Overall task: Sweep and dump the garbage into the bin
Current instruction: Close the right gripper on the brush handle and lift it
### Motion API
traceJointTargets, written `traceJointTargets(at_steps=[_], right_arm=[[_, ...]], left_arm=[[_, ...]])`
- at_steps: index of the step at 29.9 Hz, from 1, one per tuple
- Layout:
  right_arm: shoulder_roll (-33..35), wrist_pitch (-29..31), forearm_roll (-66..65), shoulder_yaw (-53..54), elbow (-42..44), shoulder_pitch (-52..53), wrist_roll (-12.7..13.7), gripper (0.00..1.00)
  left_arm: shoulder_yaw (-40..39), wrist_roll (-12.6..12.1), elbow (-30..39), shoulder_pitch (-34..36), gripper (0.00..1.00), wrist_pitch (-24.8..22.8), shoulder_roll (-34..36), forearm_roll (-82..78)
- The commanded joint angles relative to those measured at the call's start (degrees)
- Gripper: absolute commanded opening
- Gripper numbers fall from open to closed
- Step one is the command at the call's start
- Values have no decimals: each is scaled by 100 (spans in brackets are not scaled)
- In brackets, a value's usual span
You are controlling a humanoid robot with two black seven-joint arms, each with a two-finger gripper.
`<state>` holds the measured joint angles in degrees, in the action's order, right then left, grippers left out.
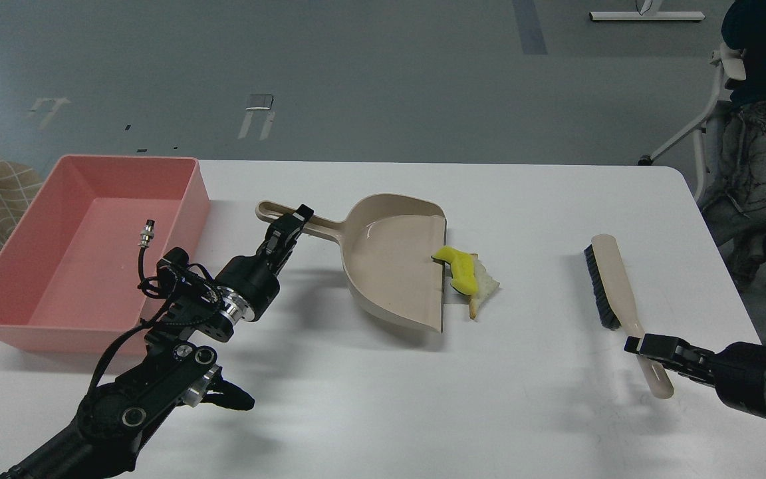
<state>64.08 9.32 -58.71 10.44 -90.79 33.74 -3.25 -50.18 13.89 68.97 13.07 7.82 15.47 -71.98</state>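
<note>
1. The right gripper, at four o'clock, is sitting at the beige black-bristled plastic brush's handle; whether it is clamped, I cannot tell.
2. The yellow sponge-like scrap and white triangular bread slice are lying centrally, touching the beige plastic dustpan's lip; sweeping them in looks next.
3. The left gripper is closing around the dustpan handle.
4. The large pink rectangular plastic tub is waiting at ten o'clock.

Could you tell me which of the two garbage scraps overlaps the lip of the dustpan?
The yellow sponge piece: its upper end crosses the dustpan lip. The white bread slice lies beside it on the table, just outside the pan.
</note>
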Motion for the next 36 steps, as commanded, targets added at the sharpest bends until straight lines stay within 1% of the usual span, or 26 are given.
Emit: traceJointTargets(at_steps=[1,2,4,5,6,8,9,10,11,13,14,15,20,26,31,34,36], right_arm=[[-1,0,0,2,-35,1,-1,49],[-1,0,0,2,-44,1,-1,48],[-1,0,0,2,-44,10,-1,42],[-1,0,0,2,-44,10,-1,42],[-1,0,0,2,-44,27,8,36],[-10,0,0,-7,-44,27,61,32],[-18,0,0,-7,-44,27,70,28],[-36,0,0,-7,-44,27,70,21],[-36,0,0,-7,-44,27,70,21],[-36,9,0,-7,-44,27,78,7],[-27,9,0,-7,-44,27,78,2],[-27,17,0,-7,-44,27,78,0],[25,35,9,-7,-210,71,78,0],[464,52,9,-7,-685,326,122,0],[412,114,9,2,-686,432,175,0],[307,123,9,-7,-686,432,219,0],[272,123,9,-7,-686,432,228,0]], left_arm=[[-1,0,-6,-6,0,1,0,0],[-1,0,3,-6,0,1,0,9],[-1,0,-6,-6,0,1,0,9],[-1,0,-6,-6,0,1,0,9],[-1,0,-6,-6,0,1,0,9],[-1,0,-6,3,0,1,0,9],[-1,0,-6,-6,0,1,9,9],[-1,0,3,3,0,1,0,9],[-1,0,3,3,0,1,0,9],[-1,0,-6,3,0,1,9,9],[-1,0,-6,3,0,1,9,9],[-1,0,3,3,0,1,9,9],[-1,0,3,3,0,1,9,9],[8,0,3,3,0,1,35,9],[8,35,-15,-6,0,9,53,-44],[25,193,-67,3,0,36,97,-62],[131,254,-94,11,0,71,123,-62]])
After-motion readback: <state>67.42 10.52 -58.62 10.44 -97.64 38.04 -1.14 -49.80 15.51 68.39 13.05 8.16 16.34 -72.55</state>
